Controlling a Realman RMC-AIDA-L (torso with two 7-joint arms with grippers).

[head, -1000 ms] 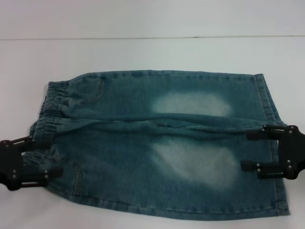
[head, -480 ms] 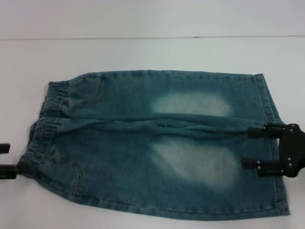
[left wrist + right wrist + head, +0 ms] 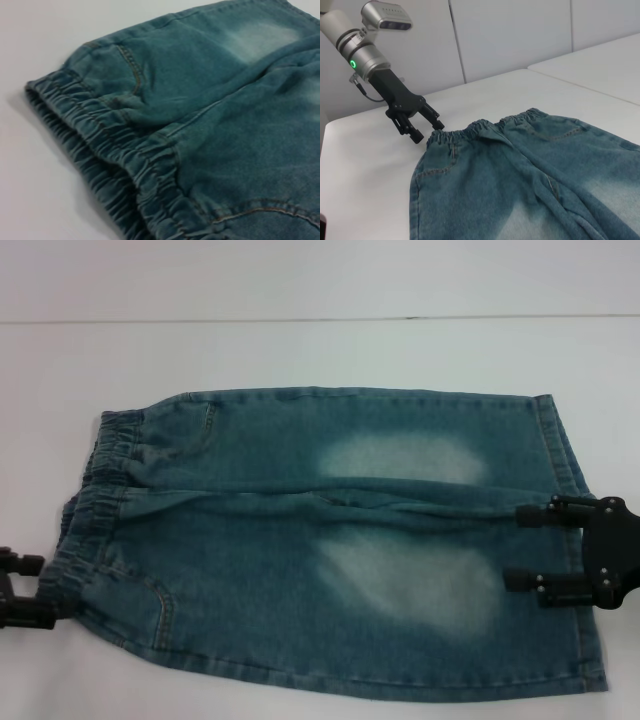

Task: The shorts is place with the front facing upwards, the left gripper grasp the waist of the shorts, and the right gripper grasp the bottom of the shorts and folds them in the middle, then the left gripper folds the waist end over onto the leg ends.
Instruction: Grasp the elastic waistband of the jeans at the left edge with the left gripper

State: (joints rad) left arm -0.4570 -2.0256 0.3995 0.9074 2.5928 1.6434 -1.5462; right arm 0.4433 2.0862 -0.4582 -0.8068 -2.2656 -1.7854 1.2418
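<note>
Only the right wrist view shows the left gripper [image 3: 427,131] whole: its black fingers are spread apart and point at the elastic waist [image 3: 470,131], their tips just beside the waistband's corner, with no cloth between them. From the head view the same gripper [image 3: 35,590] is a dark stub at the worktop's left edge, close against the near end of the waistband. The left wrist view shows none of its own fingers, only the gathered elastic [image 3: 125,165] lying on the worktop, stitched pocket seams and pale worn patches farther along.

The shorts [image 3: 330,540] lie flat, front up, across the middle of the white worktop [image 3: 320,350], waist toward its left edge and leg hems toward its right. They are blue-green denim with a faded oval on each leg and a raised crease running between the legs.

The right gripper [image 3: 527,546] sits over the leg ends near the worktop's right edge, its two fingers held wide, one on the centre crease and one over the near leg; whether they touch the cloth I cannot tell. A seam line crosses the worktop beyond the shorts.
</note>
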